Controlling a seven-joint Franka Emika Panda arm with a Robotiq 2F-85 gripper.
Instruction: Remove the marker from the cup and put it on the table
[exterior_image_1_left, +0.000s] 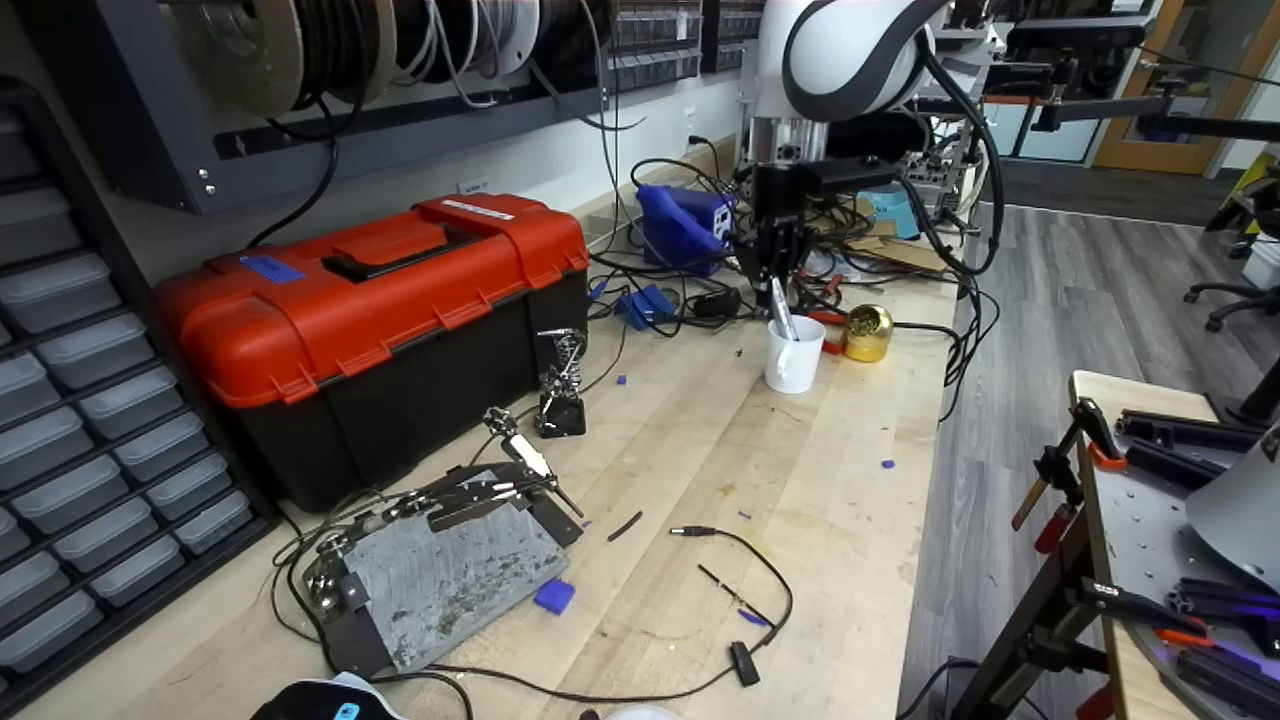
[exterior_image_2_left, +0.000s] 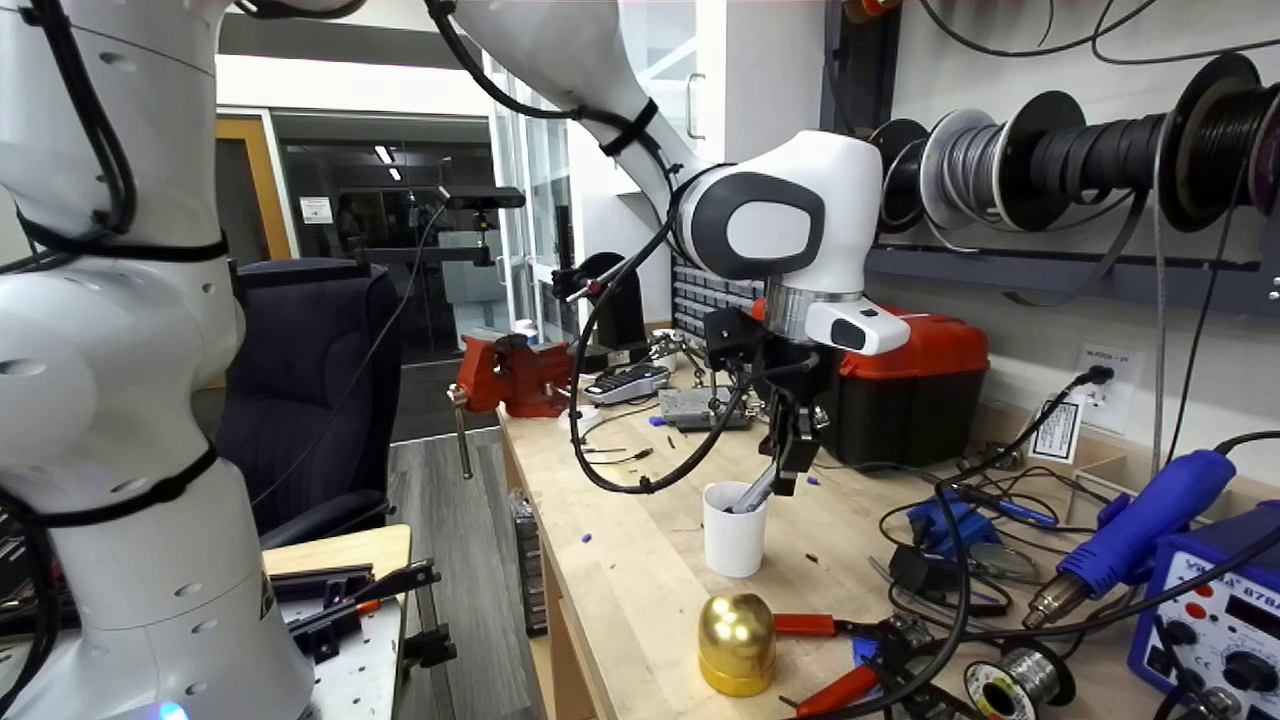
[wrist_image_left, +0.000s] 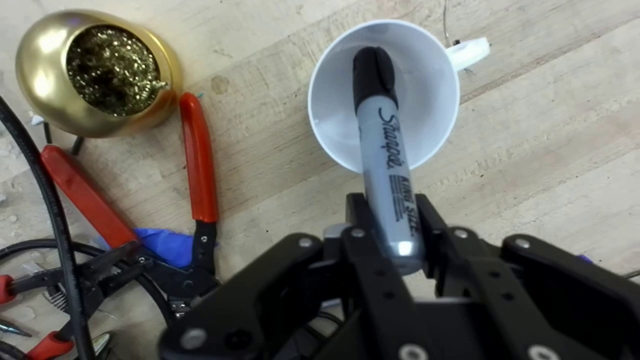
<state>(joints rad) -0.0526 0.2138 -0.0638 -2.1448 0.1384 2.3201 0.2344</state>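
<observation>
The marker (wrist_image_left: 387, 145) is a grey Sharpie with a black cap. It slants out of the white cup (wrist_image_left: 430, 95), cap end down inside the cup and the other end up between my fingers. My gripper (wrist_image_left: 390, 207) has a finger against each side of the marker's upper end and looks shut on it. In both exterior views the marker (exterior_image_1_left: 783, 310) (exterior_image_2_left: 757, 490) leans out of the upright cup (exterior_image_1_left: 795, 362) (exterior_image_2_left: 733, 545), and the gripper (exterior_image_1_left: 773, 285) (exterior_image_2_left: 785, 478) is just above the rim. The cup stands on the wooden table (exterior_image_1_left: 720, 450) (exterior_image_2_left: 640, 560).
A gold tip-cleaner ball (wrist_image_left: 50, 75) (exterior_image_1_left: 867, 335) (exterior_image_2_left: 737, 650) and red-handled pliers (wrist_image_left: 200, 160) (exterior_image_2_left: 805, 625) lie near the cup. Tangled cables and a blue soldering station (exterior_image_2_left: 1225, 600) are close by. A red toolbox (exterior_image_1_left: 400, 270) stands along the wall. The table's edge (exterior_image_1_left: 930, 480) drops to the floor.
</observation>
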